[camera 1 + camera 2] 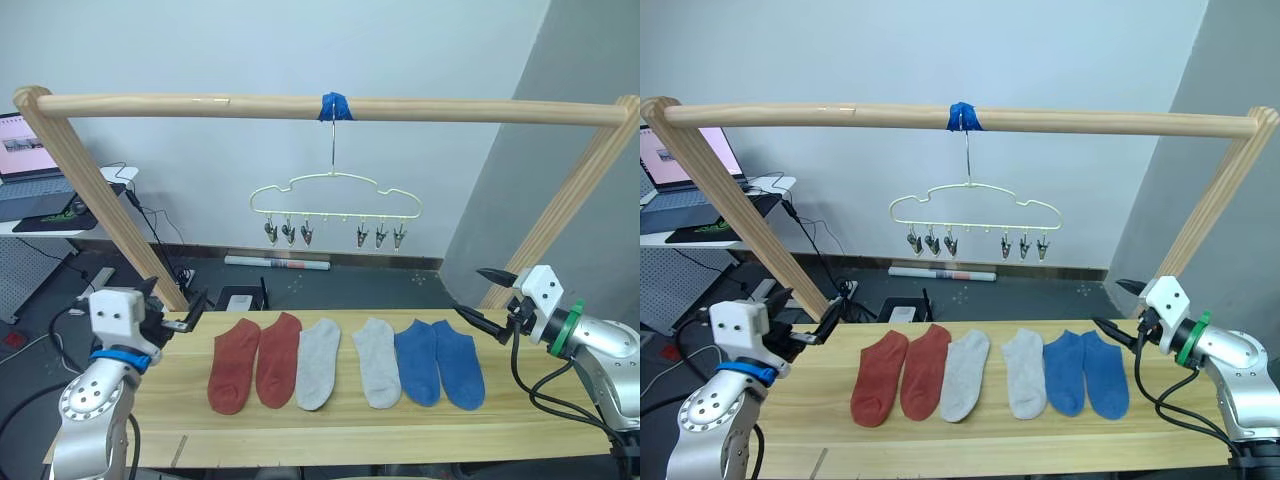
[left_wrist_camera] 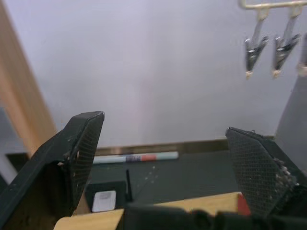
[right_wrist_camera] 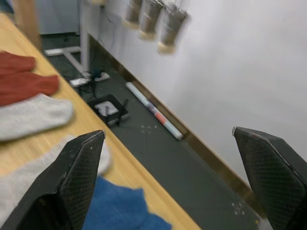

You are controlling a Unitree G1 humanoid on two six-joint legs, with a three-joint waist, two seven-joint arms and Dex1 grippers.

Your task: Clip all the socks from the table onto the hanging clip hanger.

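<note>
In front of a grey wall, the pale-yellow cloud-shaped wire clip hanger (image 1: 335, 205) hangs bare over the long light wooden counter (image 1: 520, 418), where six soft ankle socks (image 1: 342, 361) lie in a row. Left tool (image 1: 190, 313) and right tool (image 1: 482, 297) both gape empty, so clipping hasn't started; next calls for grasping an end sock.

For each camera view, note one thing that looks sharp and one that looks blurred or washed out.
Left eye view: the socks and clip hanger are crisp under even light, with soft shadows. Left wrist view: the left gripper fingers are sharp, the clips soft. Right wrist view: the clips are smeared, the blue sock fuzzy, the right gripper fingers clear.
</note>
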